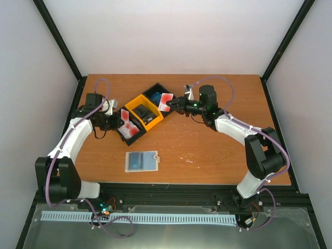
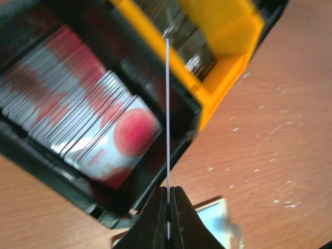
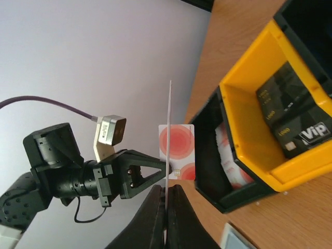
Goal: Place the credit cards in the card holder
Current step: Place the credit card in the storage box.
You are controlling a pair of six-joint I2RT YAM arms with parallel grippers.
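Observation:
My left gripper [image 1: 117, 122] is shut on a red-and-white credit card [image 1: 126, 118], held above the tray's near compartment; the left wrist view shows this card edge-on [image 2: 167, 104] between the closed fingertips [image 2: 167, 189]. My right gripper [image 1: 177, 105] is shut on another red-and-white card [image 1: 166, 102] over the tray's far end, edge-on in its own view [image 3: 168, 129]. A stack of red-and-white cards [image 2: 88, 124] fills the near black compartment. Black cards [image 3: 295, 124] lie in the yellow one. The card holder [image 1: 141, 161] lies open on the table, pale blue inside facing up, with no gripper near it.
The black-and-yellow three-compartment tray [image 1: 150, 121] sits diagonally at the table's middle back, with blue cards [image 1: 155, 95] in its far compartment. The left gripper and its card [image 3: 176, 150] show in the right wrist view. White walls and black frame posts surround the wooden table [image 1: 218, 150].

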